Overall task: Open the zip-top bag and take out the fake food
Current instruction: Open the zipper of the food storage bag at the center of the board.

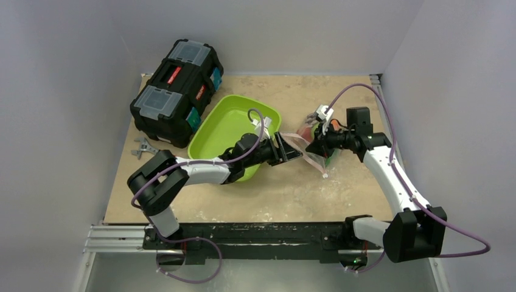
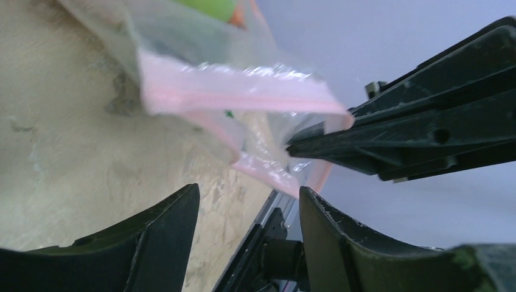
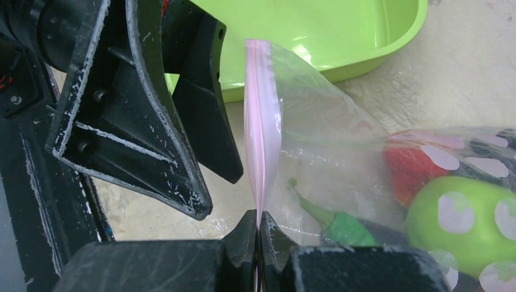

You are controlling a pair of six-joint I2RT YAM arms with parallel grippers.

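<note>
The zip-top bag [image 1: 309, 157] hangs between my two grippers right of the tray, pink zip strip [image 3: 260, 140] edge-on. My right gripper [image 3: 258, 220] is shut on the lower end of the strip; it also shows in the left wrist view [image 2: 293, 146], pinching the strip's corner. My left gripper [image 2: 246, 201] is open, its fingers just short of the strip [image 2: 243, 91], both on the strip's left in the right wrist view [image 3: 219, 194]. Fake food sits inside the bag: a red pepper [image 3: 406, 171], a lime-green ball [image 3: 462, 222] and a green-capped eggplant [image 3: 348, 230].
The lime-green tray [image 1: 226, 131] lies left of the bag, under my left forearm. A black toolbox [image 1: 176, 91] stands at the back left. A grey wrench [image 1: 143, 148] lies near the table's left edge.
</note>
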